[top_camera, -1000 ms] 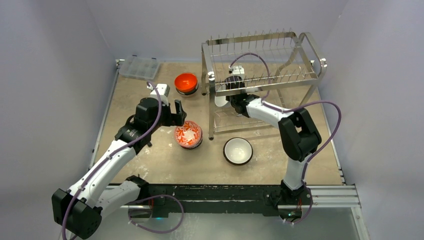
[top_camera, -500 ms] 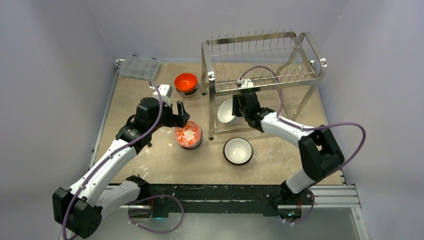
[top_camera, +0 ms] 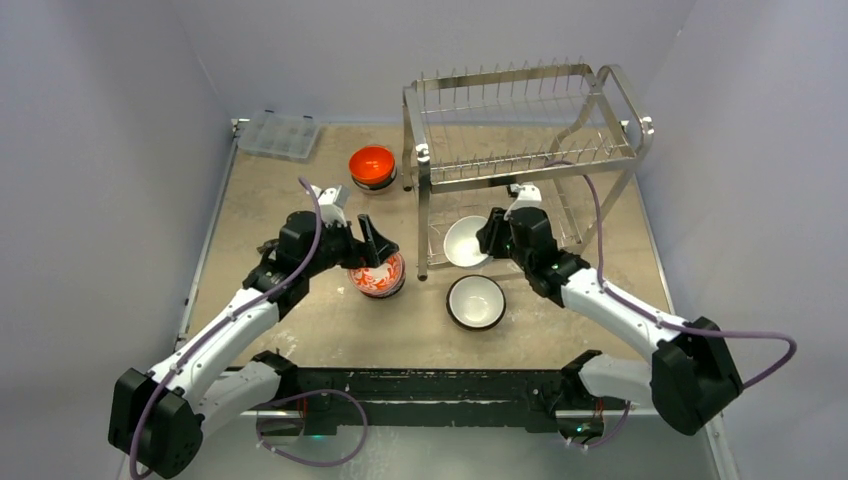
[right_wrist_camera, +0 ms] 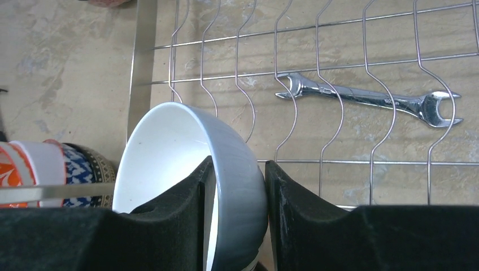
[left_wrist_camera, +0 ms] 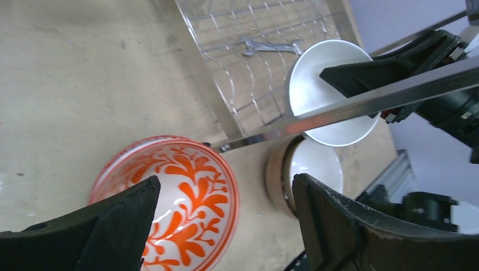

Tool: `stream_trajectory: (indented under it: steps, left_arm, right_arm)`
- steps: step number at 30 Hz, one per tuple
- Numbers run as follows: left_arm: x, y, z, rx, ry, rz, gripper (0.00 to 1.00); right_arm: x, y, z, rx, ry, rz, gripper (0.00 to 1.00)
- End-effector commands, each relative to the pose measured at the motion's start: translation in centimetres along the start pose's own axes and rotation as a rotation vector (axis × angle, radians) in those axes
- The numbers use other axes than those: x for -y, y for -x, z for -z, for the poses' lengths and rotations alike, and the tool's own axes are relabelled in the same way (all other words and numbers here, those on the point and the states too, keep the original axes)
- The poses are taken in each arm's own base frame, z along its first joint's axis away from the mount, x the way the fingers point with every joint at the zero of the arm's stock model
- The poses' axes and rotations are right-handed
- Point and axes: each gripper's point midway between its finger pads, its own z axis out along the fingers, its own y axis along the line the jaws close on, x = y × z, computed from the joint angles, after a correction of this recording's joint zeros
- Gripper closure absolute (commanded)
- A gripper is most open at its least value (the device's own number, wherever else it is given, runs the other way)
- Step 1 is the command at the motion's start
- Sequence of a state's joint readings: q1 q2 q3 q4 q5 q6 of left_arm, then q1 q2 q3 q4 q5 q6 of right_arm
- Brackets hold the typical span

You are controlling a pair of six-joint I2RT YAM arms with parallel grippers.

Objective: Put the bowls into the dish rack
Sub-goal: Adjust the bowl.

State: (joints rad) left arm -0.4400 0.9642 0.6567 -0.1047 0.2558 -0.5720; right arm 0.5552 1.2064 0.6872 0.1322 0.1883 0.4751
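A red-and-white patterned bowl (top_camera: 377, 272) (left_wrist_camera: 169, 197) sits on the table left of the dish rack (top_camera: 520, 172). My left gripper (top_camera: 368, 248) (left_wrist_camera: 225, 186) hangs open just above it, one finger over its inside and the other past its right rim. My right gripper (top_camera: 492, 234) (right_wrist_camera: 237, 169) is shut on the wall of a white-inside grey bowl (top_camera: 464, 240) (right_wrist_camera: 164, 152), held on edge over the front left of the rack's lower tier (right_wrist_camera: 339, 68). A white-inside dark bowl (top_camera: 476, 302) lies in front of the rack. An orange bowl (top_camera: 372, 166) stands further back.
A metal wrench (right_wrist_camera: 367, 100) (left_wrist_camera: 268, 46) lies under the lower tier's wires. A clear plastic compartment box (top_camera: 279, 134) sits at the back left corner. The rack's front bar (left_wrist_camera: 361, 101) crosses above the held bowl. Grey walls close in the table.
My right arm has pulled back toward the near side, bringing the white bowl down from under the top tier to the lower tier's front. My left gripper has moved right and down over the patterned bowl.
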Motion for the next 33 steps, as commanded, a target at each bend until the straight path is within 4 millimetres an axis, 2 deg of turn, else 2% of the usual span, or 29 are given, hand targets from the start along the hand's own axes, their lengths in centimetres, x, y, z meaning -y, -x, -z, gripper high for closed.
stream_trajectory:
  steps: [1, 6, 16, 20, 24, 25, 29, 30, 31, 33]
  left_arm:
    - [5.2, 0.8, 0.1, 0.044, -0.204, 0.158, 0.15]
    - [8.5, -1.2, -1.0, 0.01, -0.204, 0.187, 0.16]
    - [11.4, -5.2, -4.1, -0.068, -0.243, 0.306, 0.23]
    - [11.9, -7.1, -5.2, -0.108, -0.221, 0.314, 0.33]
    - [12.9, -8.7, -6.1, -0.155, -0.243, 0.315, 0.5]
    - [13.0, -8.9, -6.2, -0.165, -0.244, 0.313, 0.56]
    - [13.0, -9.1, -6.4, -0.181, -0.224, 0.317, 0.95]
    - [12.9, -9.1, -6.4, -0.184, -0.212, 0.318, 1.0]
    - [12.9, -9.0, -6.3, -0.184, -0.209, 0.318, 1.0]
    - [12.9, -8.7, -5.9, -0.178, -0.209, 0.309, 1.0]
  right_arm:
    - [-2.1, 3.4, 2.0, 0.133, 0.106, -0.021, 1.0]
    - [-3.2, 3.3, 4.1, 0.157, 0.206, -0.008, 1.0]
    - [-6.0, 1.5, 8.6, 0.149, 0.455, 0.06, 1.0]
    - [-6.7, 1.1, 9.8, 0.137, 0.518, 0.044, 1.0]
    - [-6.7, 0.6, 9.9, 0.101, 0.509, 0.044, 1.0]
    - [-6.7, 0.5, 9.9, 0.089, 0.507, 0.041, 1.0]
    - [-6.9, 0.4, 10.1, 0.061, 0.511, 0.014, 1.0]
    - [-7.0, 0.4, 10.2, 0.057, 0.513, 0.002, 1.0]
    - [-7.1, 0.5, 10.3, 0.052, 0.517, -0.011, 0.98]
    - [-7.6, 0.6, 10.7, 0.035, 0.538, -0.038, 0.79]
